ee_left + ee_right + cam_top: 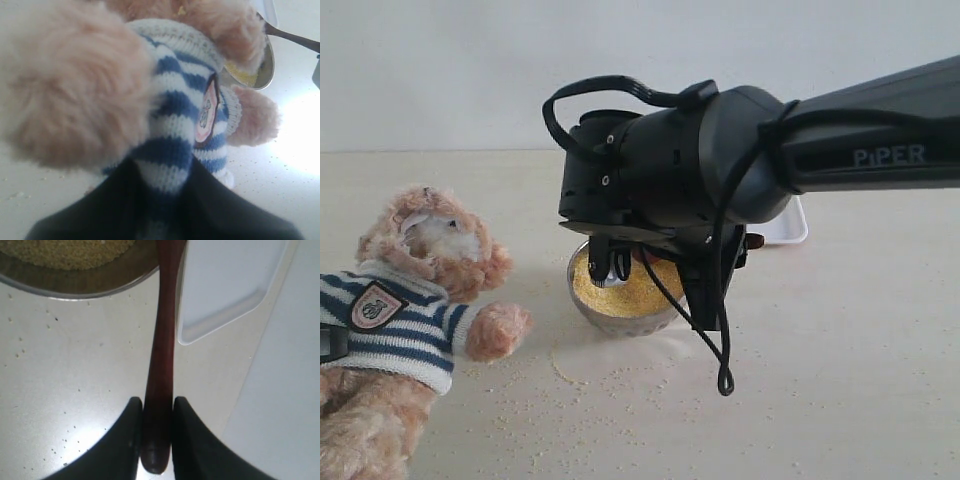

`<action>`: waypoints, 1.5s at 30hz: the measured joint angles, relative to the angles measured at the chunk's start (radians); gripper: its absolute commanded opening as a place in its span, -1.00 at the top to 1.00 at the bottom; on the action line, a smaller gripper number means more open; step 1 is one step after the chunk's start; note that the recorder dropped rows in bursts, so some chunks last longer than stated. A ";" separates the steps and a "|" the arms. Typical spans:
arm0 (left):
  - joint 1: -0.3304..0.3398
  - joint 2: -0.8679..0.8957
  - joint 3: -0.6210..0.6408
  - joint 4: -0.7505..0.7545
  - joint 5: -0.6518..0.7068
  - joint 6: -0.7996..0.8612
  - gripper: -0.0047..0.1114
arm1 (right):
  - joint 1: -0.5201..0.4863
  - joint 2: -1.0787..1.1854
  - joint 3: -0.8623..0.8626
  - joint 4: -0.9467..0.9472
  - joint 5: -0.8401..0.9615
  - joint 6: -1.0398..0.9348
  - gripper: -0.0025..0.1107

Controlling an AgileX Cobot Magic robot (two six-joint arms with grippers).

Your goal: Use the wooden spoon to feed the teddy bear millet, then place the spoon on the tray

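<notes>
Right gripper [157, 402]: both fingers clamped tight on the spoon [161, 355], near the tail end of the handle. The handle runs straight out from the jaws and crosses the rim of the bowl [610, 318]. The spoon head is out of shot in the right wrist view and hidden by the arm in the exterior view, so I can't tell if it's in the grain.

Left gripper [160, 165]: closed on the bear [410, 300], with the striped shirt pinched between the two dark fingers at the torso.

Bear sits at the left edge of the bench [840, 380], leaning back. One paw is out toward the bowl, near it but not touching.

Bowl is mid-bench, under the right wrist. Millet [620, 285] is heaped in it close to the rim, and loose specks are scattered over the bench on the near side of the bowl.

Tray [225, 290] is flat on the bench just beside the bowl, toward the far right corner. It's mostly hidden by the arm in the exterior view. The spoon handle passes over the gap between bowl and tray.
</notes>
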 measured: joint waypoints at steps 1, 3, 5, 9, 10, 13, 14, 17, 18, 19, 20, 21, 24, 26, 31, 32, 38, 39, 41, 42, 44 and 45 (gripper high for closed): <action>0.000 0.000 0.000 0.000 0.000 0.000 0.83 | 0.000 0.000 0.000 0.000 0.000 0.000 0.96; 0.000 0.000 0.000 0.000 0.000 0.000 0.83 | 0.000 0.002 0.000 0.004 0.000 0.000 0.96; 0.000 0.000 0.000 0.000 0.000 0.000 0.83 | 0.000 0.004 0.000 0.013 0.000 0.000 0.96; 0.000 0.000 0.000 0.000 0.000 0.000 0.83 | 0.000 0.006 0.000 0.043 0.000 0.000 0.96; 0.000 0.000 0.000 0.000 0.000 0.000 0.83 | 0.002 0.006 0.000 0.047 0.000 0.000 0.96; 0.000 0.000 0.000 0.000 0.000 0.000 0.83 | 0.005 0.006 0.000 0.064 0.000 0.000 0.96; 0.000 0.000 0.000 0.000 0.000 0.000 0.83 | 0.007 0.006 0.000 0.071 0.000 0.000 0.96; 0.000 0.000 0.000 0.000 0.000 0.000 0.83 | 0.014 0.006 0.000 0.097 0.000 0.000 0.96; 0.000 0.000 0.000 0.000 0.000 0.000 0.83 | 0.014 0.006 0.000 0.104 0.000 0.000 0.96; 0.000 0.000 0.000 0.000 0.000 0.000 0.83 | 0.015 0.006 0.000 0.110 0.000 0.000 0.96; 0.000 0.000 0.000 0.000 0.000 0.000 0.83 | 0.018 0.006 0.000 0.117 0.000 0.000 0.96; 0.000 0.000 0.000 0.000 0.000 0.000 0.83 | 0.020 0.006 0.000 0.124 0.000 0.000 0.96; 0.000 0.000 0.000 0.000 0.000 0.000 0.83 | 0.020 0.006 0.000 0.147 0.000 0.000 0.96; 0.000 0.000 0.000 0.000 0.000 0.000 0.83 | 0.020 0.006 0.000 0.154 0.000 0.002 0.96; 0.000 0.000 0.000 0.000 0.000 0.000 0.83 | 0.020 0.006 -0.002 0.190 0.000 0.011 0.96; 0.000 0.000 0.000 0.000 0.000 0.000 0.83 | 0.020 0.006 -0.002 0.204 0.000 0.011 0.96; 0.000 0.000 0.000 0.000 0.000 0.000 0.83 | 0.020 -0.015 -0.011 0.312 -0.002 0.011 0.96; 0.000 0.000 0.000 0.000 0.000 0.000 0.83 | 0.020 -0.019 -0.019 0.323 -0.002 0.011 0.96; 0.000 0.000 0.000 0.000 0.000 0.000 0.83 | 0.020 -0.025 -0.036 0.344 0.000 0.007 0.96; 0.000 0.000 0.000 0.000 0.000 0.000 0.83 | 0.020 -0.029 -0.043 0.351 0.000 0.007 0.96; 0.000 0.000 0.000 0.000 0.000 0.000 0.83 | 0.020 -0.031 -0.052 0.365 0.000 0.006 0.96; 0.000 0.000 0.000 0.000 0.000 0.000 0.83 | 0.020 -0.033 -0.059 0.375 0.000 0.006 0.96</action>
